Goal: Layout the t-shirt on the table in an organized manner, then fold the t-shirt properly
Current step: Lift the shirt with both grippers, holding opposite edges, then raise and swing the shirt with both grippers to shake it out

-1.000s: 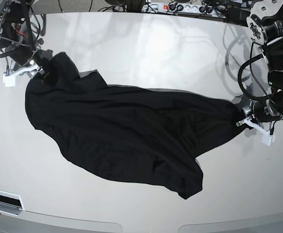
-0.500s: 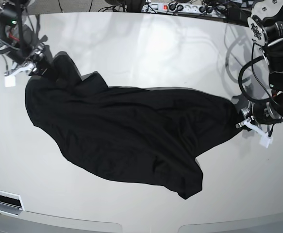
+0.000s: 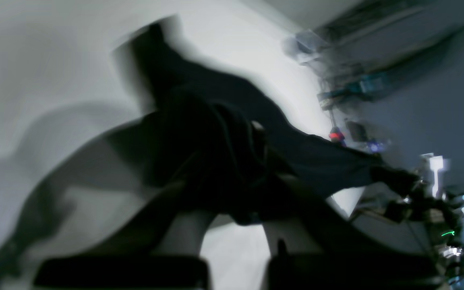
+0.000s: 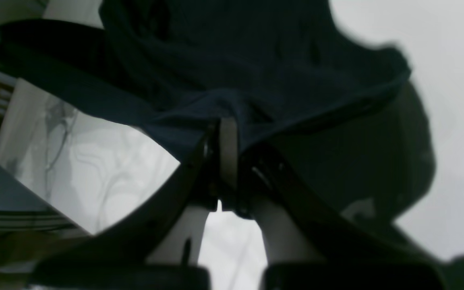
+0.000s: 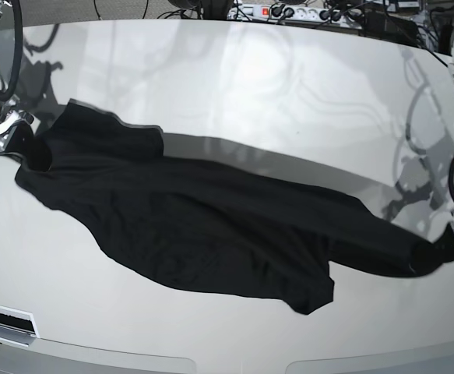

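Power strip (image 5: 289, 12): white, lying just beyond the table's far edge near its middle, with a red lit switch at its left end and several dark plugs seated along it. Cables (image 5: 351, 17): black, a tangle running from the strip towards the far right corner; further loose black leads (image 5: 121, 8) trail off the far edge left of centre. Vent-like slotted panel (image 5: 5, 319): white with a dark slot, set inside the near edge at the near left corner. Floor (image 5: 79, 8): grey, a strip visible past the far edge. Background seen from the left wrist view: blurred, dark equipment with small red and green lights, not identifiable
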Robot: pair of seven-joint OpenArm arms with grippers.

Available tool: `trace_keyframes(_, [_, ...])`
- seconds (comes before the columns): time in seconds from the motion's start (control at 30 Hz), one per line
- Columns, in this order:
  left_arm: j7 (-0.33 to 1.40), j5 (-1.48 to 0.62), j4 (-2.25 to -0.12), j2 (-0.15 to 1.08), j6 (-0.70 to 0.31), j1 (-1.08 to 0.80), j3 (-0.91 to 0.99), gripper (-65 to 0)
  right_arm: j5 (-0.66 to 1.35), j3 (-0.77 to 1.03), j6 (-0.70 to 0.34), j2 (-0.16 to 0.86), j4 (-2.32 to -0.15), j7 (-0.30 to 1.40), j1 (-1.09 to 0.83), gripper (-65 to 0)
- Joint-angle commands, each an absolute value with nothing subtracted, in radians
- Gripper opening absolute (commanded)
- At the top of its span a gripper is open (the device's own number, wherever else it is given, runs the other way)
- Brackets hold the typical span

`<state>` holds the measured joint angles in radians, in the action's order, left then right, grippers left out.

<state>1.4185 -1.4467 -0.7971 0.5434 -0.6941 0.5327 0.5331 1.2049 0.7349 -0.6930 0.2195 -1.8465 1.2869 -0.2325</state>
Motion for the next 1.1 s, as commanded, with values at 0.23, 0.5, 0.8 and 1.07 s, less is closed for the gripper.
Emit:
trace_keyframes(0.23, [1.396, -1.484, -0.847, 0.598, -0.698, 0.563, 0.537, -65.0, 1.292, 0.739, -0.698, 0.236, -1.948, 1.306, -0.228, -65.0])
trace_keyframes(0.5, [1.396, -1.484, -0.978, 0.68, -0.698, 0.563, 0.537, -65.0, 1.321, 0.697, -0.698, 0.314, -1.948, 1.319, -0.252, -65.0])
trace_keyframes(0.8, [1.396, -1.484, -1.003, 0.685, -0.695, 0.419, 0.536, -65.0, 1.32, 0.639, -0.698, 0.342, -1.948, 1.322, -0.252, -65.0])
trace_keyframes(1.07, [1.396, -1.484, -1.003, 0.689, -0.695, 0.217, 0.536, -65.0, 1.32, 0.639, -0.698, 0.347, -1.948, 1.323, -0.253, -65.0])
